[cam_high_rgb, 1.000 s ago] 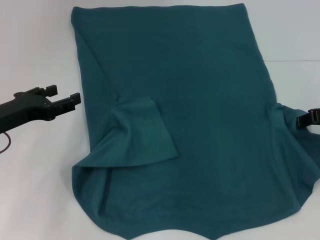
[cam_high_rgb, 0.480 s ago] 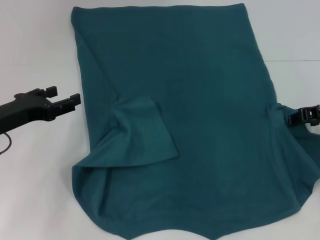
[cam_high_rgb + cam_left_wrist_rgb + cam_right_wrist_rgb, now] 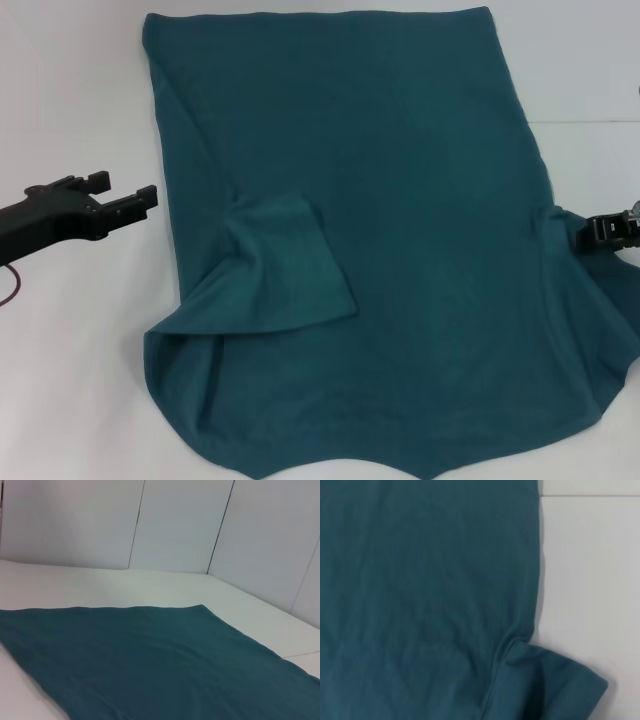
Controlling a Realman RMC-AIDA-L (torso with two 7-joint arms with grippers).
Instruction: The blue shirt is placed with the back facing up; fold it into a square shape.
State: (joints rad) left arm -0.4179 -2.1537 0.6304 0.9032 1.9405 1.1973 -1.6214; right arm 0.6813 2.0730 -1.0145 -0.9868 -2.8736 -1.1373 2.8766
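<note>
My left tool (image 3: 128, 195) is released, beside the blue shirt (image 3: 400, 250). My right tool (image 3: 604, 231) should grab the right sleeve; I cannot tell its grip.

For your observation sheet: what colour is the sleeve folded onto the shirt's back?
Plain dark teal-blue, no print, matching the soft knit shirt; the folded sleeve shows best in the head view.

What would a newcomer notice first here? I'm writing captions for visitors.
The blue shirt dominates, spread across most of the white table, with its left sleeve already folded in over the body. The left gripper hovers open just off the shirt's left edge, while the right gripper sits at the other sleeve.
</note>
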